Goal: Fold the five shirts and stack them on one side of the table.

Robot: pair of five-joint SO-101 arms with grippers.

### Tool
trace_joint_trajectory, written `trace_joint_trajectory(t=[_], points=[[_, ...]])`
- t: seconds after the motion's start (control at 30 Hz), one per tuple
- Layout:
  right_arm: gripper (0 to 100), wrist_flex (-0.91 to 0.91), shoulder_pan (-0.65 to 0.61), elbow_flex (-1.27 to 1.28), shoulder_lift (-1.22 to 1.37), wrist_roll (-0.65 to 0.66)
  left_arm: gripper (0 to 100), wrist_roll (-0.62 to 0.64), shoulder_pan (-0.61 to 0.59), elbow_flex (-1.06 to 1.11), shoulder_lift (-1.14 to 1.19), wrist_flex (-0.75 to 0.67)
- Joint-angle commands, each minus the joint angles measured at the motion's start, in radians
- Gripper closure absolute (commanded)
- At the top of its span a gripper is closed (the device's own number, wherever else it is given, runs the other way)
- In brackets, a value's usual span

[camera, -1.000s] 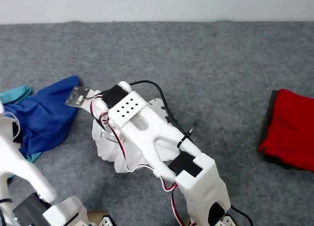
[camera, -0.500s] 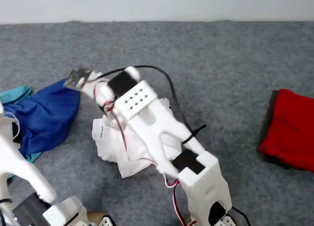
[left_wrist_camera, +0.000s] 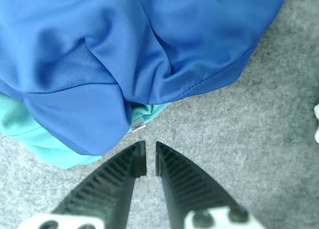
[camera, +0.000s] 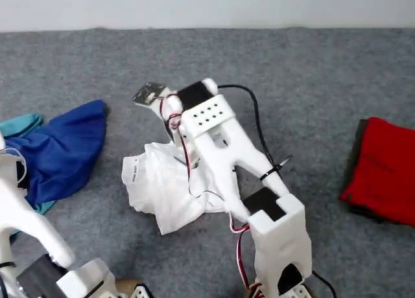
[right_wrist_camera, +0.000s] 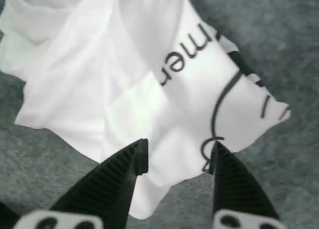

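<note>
Status, near to far: left gripper [left_wrist_camera: 146, 154] is nearly closed, only a slit between the tips, holding nothing. It hangs over bare table [camera: 305, 84] just short of the blue shirt's [left_wrist_camera: 149, 40] hem. Right arm [camera: 220, 142] runs up from 6 o'clock over the white shirt [camera: 152, 188]. Right gripper [right_wrist_camera: 179, 150] is partly open above that shirt with nothing pinched. White shirt sits crumpled around 7 o'clock of table centre and isn't folded. At 3 o'clock by the edge we have a red shirt [camera: 382, 168], folded, lying on a dark item [camera: 358, 146]. That's likely a second folded shirt, but we can't confirm it. At 9 o'clock the blue shirt is in a loose heap on top of a teal shirt [left_wrist_camera: 30, 134], both unfolded. Our read: one fold done for sure, maybe two, and the stack site is set at 3 o'clock. Three are left: white, blue, teal. White looks like the one in hand, and it needs spreading flat before any fold. Roughly a third done.
</note>
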Motion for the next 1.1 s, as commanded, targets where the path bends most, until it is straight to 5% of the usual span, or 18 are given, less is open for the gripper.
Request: trace_joint_trajectory(t=[0.0,0.13,0.43,0.77,0.93,1.07], points=[[85.7,0.041,-0.018,0.002,-0.018,-0.017,96,0.0,0.005,-0.027,-0.037,-0.012],[96.4,0.041,0.027,0.0,0.039,-0.018,96,0.0,0.005,-0.027,-0.035,-0.012],[98.9,0.041,0.128,0.0,0.041,-0.003,96,0.0,0.002,-0.027,-0.032,-0.015],[98.8,0.041,-0.093,-0.002,0.194,0.026,96,0.0,0.003,-0.027,-0.034,-0.017],[98.8,0.041,-0.28,-0.031,0.113,0.023,96,0.0,0.002,-0.027,-0.034,-0.017],[98.8,0.042,-0.303,-0.029,0.013,0.023,96,0.0,0.002,-0.027,-0.034,-0.017]])
